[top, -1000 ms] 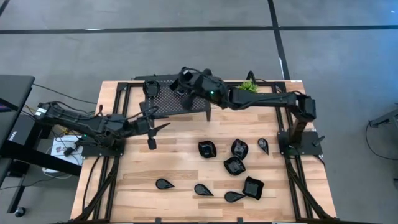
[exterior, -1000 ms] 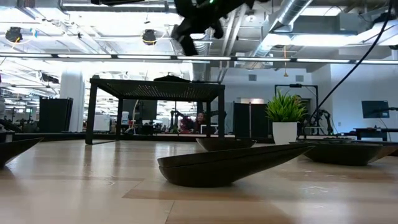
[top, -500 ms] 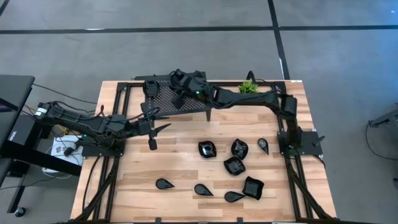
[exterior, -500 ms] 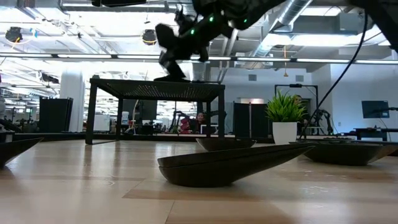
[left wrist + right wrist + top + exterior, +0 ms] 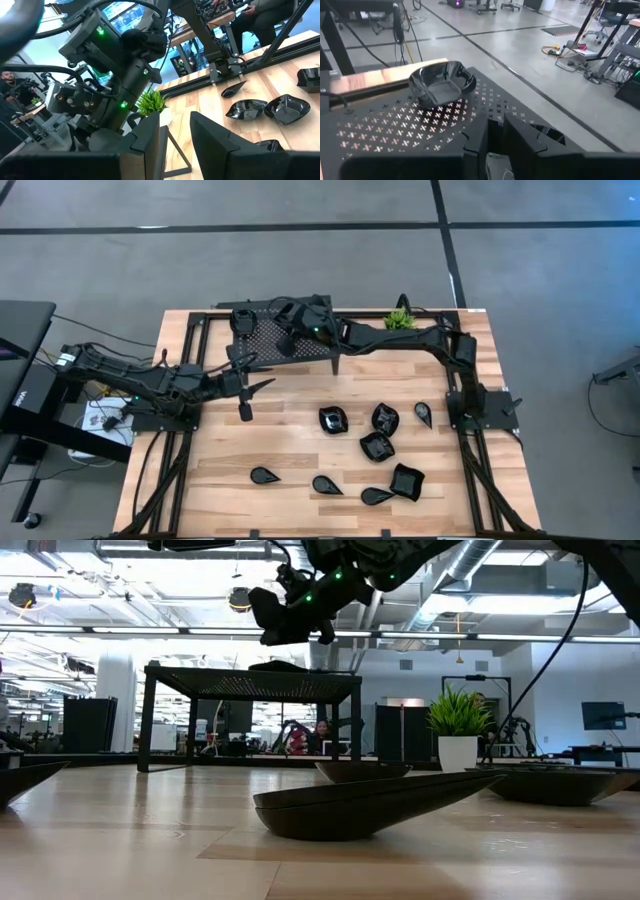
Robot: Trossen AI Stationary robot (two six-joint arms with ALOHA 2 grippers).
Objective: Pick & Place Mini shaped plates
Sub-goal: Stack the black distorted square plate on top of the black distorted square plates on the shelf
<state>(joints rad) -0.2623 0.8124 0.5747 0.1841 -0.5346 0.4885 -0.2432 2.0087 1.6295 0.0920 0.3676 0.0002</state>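
Observation:
Several glossy black mini plates lie on the wooden table, among them a wavy square one [image 5: 333, 419], a roundish one [image 5: 377, 446] and a teardrop one [image 5: 264, 475]. One wavy plate [image 5: 442, 85] rests on the top of the black perforated stand [image 5: 262, 342], also in the high view [image 5: 242, 318]. My right gripper [image 5: 286, 332] hovers above the stand top, right of that plate, its fingers [image 5: 481, 145] a narrow gap apart, just letting go of a second plate; it shows in the low view [image 5: 285, 620]. My left gripper [image 5: 252, 375] waits open at the table's left, near the stand.
A small green potted plant [image 5: 400, 319] stands at the far edge, right of the stand. The stand's legs [image 5: 148, 720] reach down to the table. A teardrop plate [image 5: 370, 805] lies close in front of the low camera. Bare wood [image 5: 290, 430] lies left of the plates.
My right gripper has gone toward the table's left edge over the stand, dipped down close to the stand top, then risen a little. The plate on the stand has stayed where it was.

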